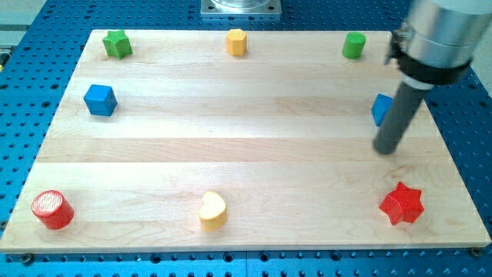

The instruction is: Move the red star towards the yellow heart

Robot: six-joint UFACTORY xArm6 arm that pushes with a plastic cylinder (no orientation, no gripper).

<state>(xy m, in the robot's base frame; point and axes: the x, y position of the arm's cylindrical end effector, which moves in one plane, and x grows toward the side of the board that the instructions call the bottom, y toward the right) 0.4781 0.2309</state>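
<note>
My tip (pixel 387 148), with no jaws to spread or press, stands on the desk (pixel 254 138) above the red star (pixel 402 204); the yellow heart (pixel 213 210) lies far to the star's left.

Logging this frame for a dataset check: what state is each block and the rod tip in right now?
Red star block: flat on board, untouched.
Yellow heart block: near bottom edge, untouched.
Red cylinder: bottom-left corner.
Blue cube: left side.
Green star block: top-left.
Yellow hexagonal block: top centre.
Green cylinder: top-right.
Blue block: partly hidden behind rod.
My tip: above the red star, apart.
</note>
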